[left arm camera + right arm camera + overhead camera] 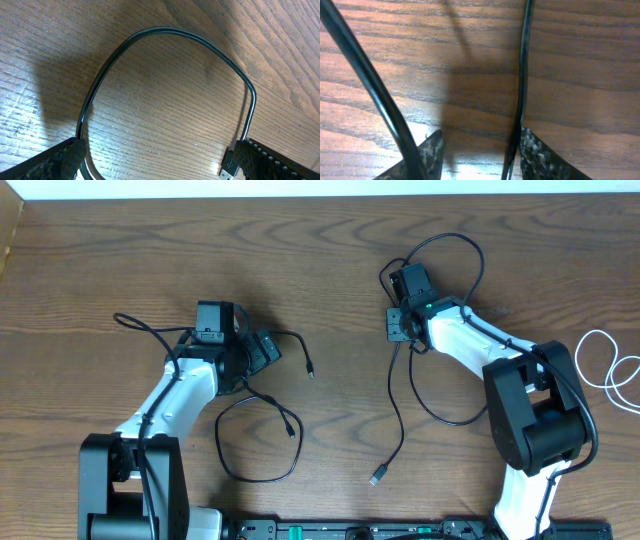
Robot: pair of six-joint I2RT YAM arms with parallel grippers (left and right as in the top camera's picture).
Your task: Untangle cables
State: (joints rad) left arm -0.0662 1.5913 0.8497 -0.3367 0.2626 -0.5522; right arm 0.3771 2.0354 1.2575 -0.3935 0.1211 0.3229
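Nearest plug: a small plug point(376, 478) is seen at the free end of the black cable point(402, 430). This cable lies on the wooden counter point(330, 250) and can be traced up to the right arm, where it is lost under the wrist.
Loop by the left arm: a second black cable point(218, 445) is laid in a loose round loop. Part of it is covered by the left arm, so its full run cannot be followed.
Left jaws: the left gripper point(264, 352) point(157, 152) is held wide apart with nothing between. Only its dark, woven-looking tips are shown, cut off at the bottom of the wrist view. The glossy second black cable is arched on the counter ahead, and a metal plug point(227, 171) lies just beside one tip.
Right jaws: the right gripper point(398, 328) point(481, 140) is held partly apart, with bare wood seen in the gap. A thin black cable runs along the inner edge of one tip; contact cannot be told. A thicker, blurred black cord is crossed in front of the other tip and cannot be identified.
White cable: the white cable point(597, 332) is thin and laid in open curves at the counter's right edge. It is cut off by the frame and lies close beside the right arm.
Surface: brown grained wood with a matte look.
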